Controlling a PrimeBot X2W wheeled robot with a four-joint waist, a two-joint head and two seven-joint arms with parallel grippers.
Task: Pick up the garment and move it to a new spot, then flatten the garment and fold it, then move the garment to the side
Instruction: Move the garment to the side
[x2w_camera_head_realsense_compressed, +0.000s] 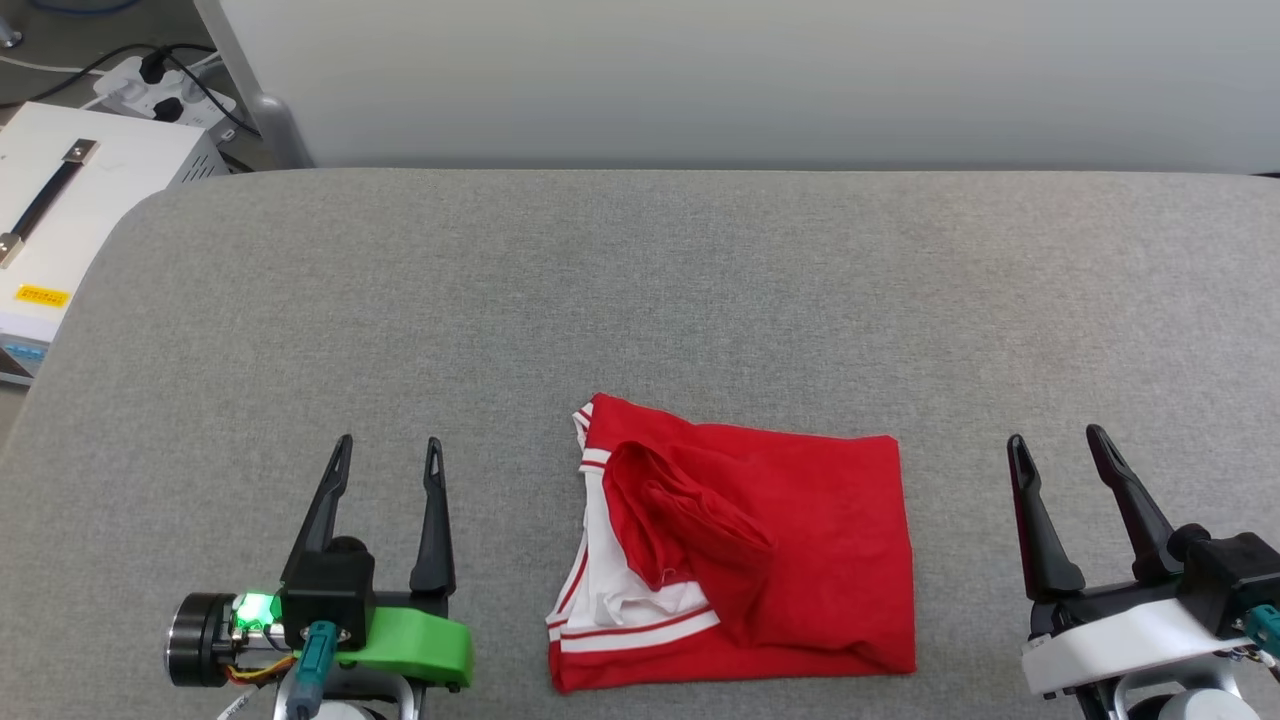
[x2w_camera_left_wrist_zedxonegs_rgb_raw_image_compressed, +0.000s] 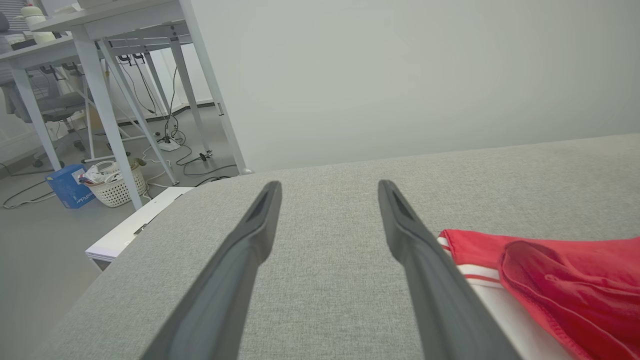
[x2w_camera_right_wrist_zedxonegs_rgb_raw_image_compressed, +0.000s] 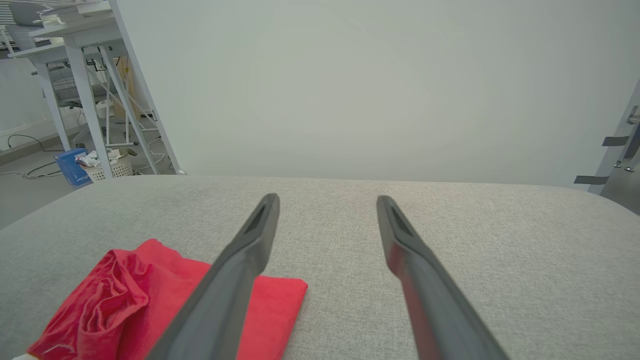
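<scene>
From my console I'm seeing the left gripper (x2w_camera_head_realsense_compressed: 389, 442) wearing a green bracket (x2w_camera_head_realsense_compressed: 415, 640), a green light (x2w_camera_head_realsense_compressed: 255, 607) glowing beside its black cylinder (x2w_camera_head_realsense_compressed: 195, 640), teal plug (x2w_camera_head_realsense_compressed: 320, 645) dangling — the right gripper (x2w_camera_head_realsense_compressed: 1055, 436) is wearing white, both sporting long dark fingers (x2w_camera_head_realsense_compressed: 322, 510).

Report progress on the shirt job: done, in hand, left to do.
Done: the garment lies doubled over in a rough rectangle on the grey table, though its top layer is bunched; whether this is a finished fold I cannot tell. In hand: nothing; the left gripper and right gripper stand open either side, clear of the garment. Left: it lies centrally, so likely neater flattening, folding and moving aside.
</scene>
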